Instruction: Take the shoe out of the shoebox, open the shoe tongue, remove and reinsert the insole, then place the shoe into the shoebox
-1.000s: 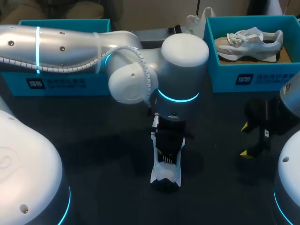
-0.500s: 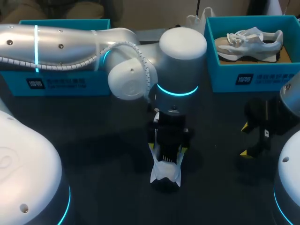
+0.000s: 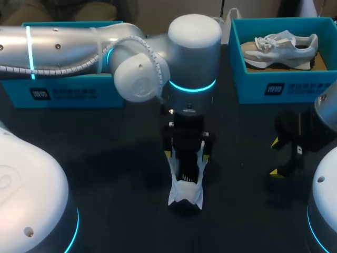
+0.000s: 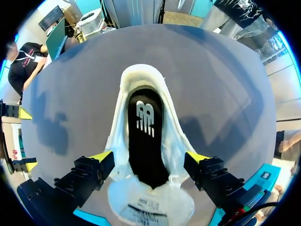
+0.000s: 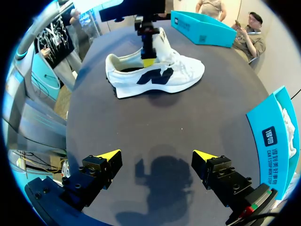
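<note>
Stock of the scene, largest item first.

1. Bench (image 3: 105,158): dark top that carries everything below.
2. My left arm (image 3: 79,47): comes in from my left and reaches to mid-bench, its wrist pointing straight down.
3. Left shoebox (image 3: 63,92): teal, at the far edge on my left. The arm hides its inside.
4. Right shoebox (image 3: 279,87): teal, at the far right. It holds a second sneaker (image 3: 279,47) standing on its sole.
5. White sneaker (image 3: 185,192): stands upright on its sole at mid-bench, well apart from both boxes and directly under my left hand.
6. Left hand (image 4: 148,157): wide open and gripping nothing. It straddles the sneaker's opening with one yellow tip just beside each flank; I cannot tell whether either tip touches.
7. Right hand (image 5: 157,154): wide open and empty, hanging over bare bench on my right, well apart from the sneaker.
8. Insole (image 4: 143,136): dark, lying flat inside the sneaker.
9. Tongue (image 4: 150,202): lifted clear of the opening, its inner label showing.

Progress, as I judge it: the sneaker is out of its box and the tongue looks opened. With the insole seated, I cannot tell whether it has been pulled and refitted or not. Boxing the sneaker remains.
</note>
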{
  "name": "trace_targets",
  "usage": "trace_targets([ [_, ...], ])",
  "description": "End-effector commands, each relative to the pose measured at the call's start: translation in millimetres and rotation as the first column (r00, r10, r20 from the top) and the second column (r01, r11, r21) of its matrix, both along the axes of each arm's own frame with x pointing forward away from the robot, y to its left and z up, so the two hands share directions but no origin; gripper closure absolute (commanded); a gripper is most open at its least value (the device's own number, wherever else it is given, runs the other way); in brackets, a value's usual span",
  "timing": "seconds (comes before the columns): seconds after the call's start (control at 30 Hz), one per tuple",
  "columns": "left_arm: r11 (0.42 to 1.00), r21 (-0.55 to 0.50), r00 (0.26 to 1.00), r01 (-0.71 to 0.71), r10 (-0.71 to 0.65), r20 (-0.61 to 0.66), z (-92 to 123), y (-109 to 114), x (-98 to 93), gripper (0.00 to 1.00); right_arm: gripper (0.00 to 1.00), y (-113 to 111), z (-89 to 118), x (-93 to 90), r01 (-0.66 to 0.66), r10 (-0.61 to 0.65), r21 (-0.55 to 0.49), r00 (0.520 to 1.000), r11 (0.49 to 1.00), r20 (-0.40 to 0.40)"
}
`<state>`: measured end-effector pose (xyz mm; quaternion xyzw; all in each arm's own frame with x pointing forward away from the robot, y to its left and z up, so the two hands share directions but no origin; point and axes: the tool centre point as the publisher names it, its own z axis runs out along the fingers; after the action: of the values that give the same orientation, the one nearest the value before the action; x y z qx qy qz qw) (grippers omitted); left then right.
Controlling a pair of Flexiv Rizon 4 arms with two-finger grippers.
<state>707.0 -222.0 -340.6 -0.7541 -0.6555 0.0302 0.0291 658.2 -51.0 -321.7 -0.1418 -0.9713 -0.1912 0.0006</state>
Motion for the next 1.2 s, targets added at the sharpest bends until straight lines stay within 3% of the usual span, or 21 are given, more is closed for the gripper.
trace_targets([
  [0.03, 1.0, -0.003, 1.0, 0.001, -0.001, -0.004, 7.4, 2.7, 11.6, 0.0, 0.0, 0.4, 0.3, -1.4, 0.002, -0.002, -0.003, 1.0, 1.0, 0.002],
  [0.67, 1.0, -0.027, 1.0, 0.007, -0.006, 0.026, 72.1, -0.2, 74.1, 0.01, 0.0, 0.4, 0.3, -1.4, 0.002, -0.002, -0.003, 1.0, 1.0, 0.002],
  [0.73, 1.0, -0.023, 1.0, 0.005, -0.004, 0.027, 74.1, -2.3, 77.6, 0.32, 0.0, 0.4, 0.3, -1.4, 0.002, -0.002, -0.003, 1.0, 1.0, 0.002],
  [0.83, 1.0, -0.016, 0.999, 0.005, -0.004, 0.032, 75.4, -5.9, 80.4, 0.56, 0.0, 0.4, 0.3, -1.4, 0.002, -0.002, -0.003, 1.0, 1.0, 0.002],
  [1.2, 0.999, -0.036, 1.0, 0.008, -0.008, -0.002, 66.3, -12.3, 76.8, 0.61, 0.0, 0.4, 0.3, -1.4, 0.002, -0.002, -0.003, 1.0, 1.0, 0.002],
])
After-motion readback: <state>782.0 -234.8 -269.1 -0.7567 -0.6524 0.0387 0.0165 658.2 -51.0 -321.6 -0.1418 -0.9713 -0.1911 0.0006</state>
